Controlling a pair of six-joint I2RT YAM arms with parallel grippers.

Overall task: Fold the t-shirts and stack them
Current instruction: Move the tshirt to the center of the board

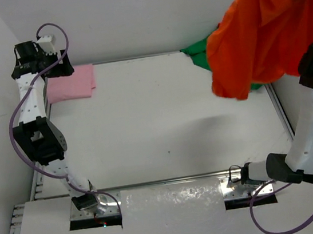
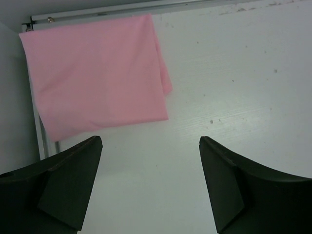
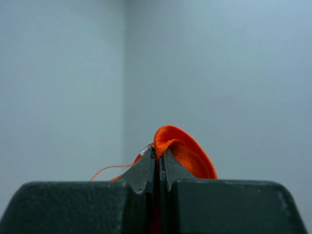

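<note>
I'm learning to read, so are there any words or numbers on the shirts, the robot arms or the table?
None: no word, number or sign can be read in any view.
The pink t-shirt, orange t-shirt and green t-shirt are plain; the left arm, right arm and table show no lettering.

- A folded t-shirt (image 1: 70,83) lies flat in the table's (image 1: 163,122) far left corner.
- A bunched t-shirt (image 1: 197,51) lies in the far right corner.
- A hanging t-shirt (image 1: 260,28) is above that corner, partly hiding the bunched one.
</note>
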